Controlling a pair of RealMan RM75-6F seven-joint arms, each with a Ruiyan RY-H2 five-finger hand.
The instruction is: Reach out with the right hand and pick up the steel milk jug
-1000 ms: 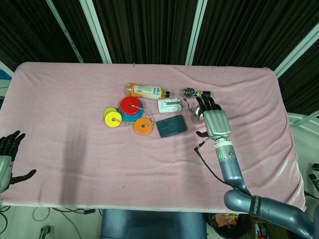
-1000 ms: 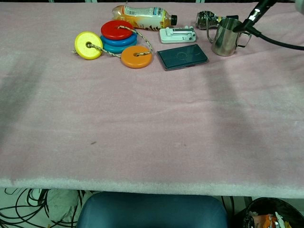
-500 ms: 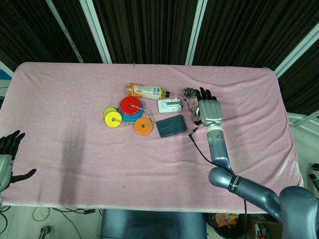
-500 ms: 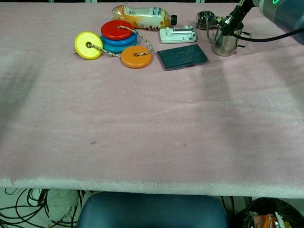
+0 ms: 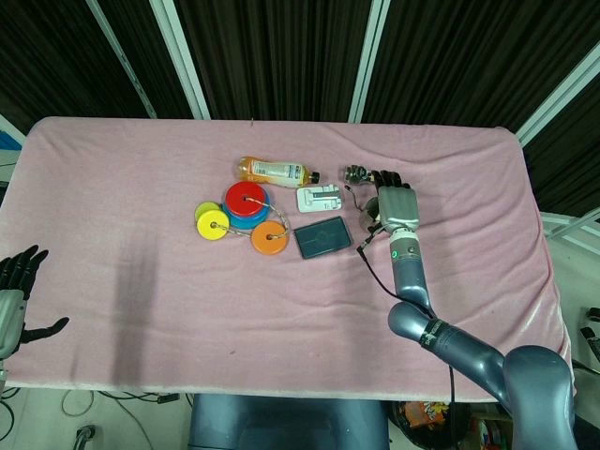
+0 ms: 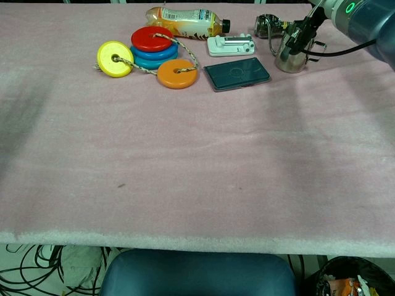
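The steel milk jug [image 6: 291, 55] stands upright on the pink cloth, right of the dark case, its handle to the right. In the head view only its left side [image 5: 367, 218] shows beneath my right hand [image 5: 397, 202]. That hand lies flat above the jug, fingers stretched toward the far edge, nothing held. In the chest view a dark part of the arm reaches the jug's rim; whether it touches I cannot tell. My left hand [image 5: 13, 292] hovers over the table's near left part, fingers spread and empty.
A small shiny object [image 6: 268, 24] lies just behind the jug. A dark flat case [image 6: 237, 73], a white device [image 6: 230, 44], an orange drink bottle [image 6: 185, 21] and coloured discs on a cord [image 6: 154, 55] lie to its left.
My right hand has slid farther away and slightly left, so it covers more of the jug. The forearm has swung in behind it. The jug and my left hand have stayed put.
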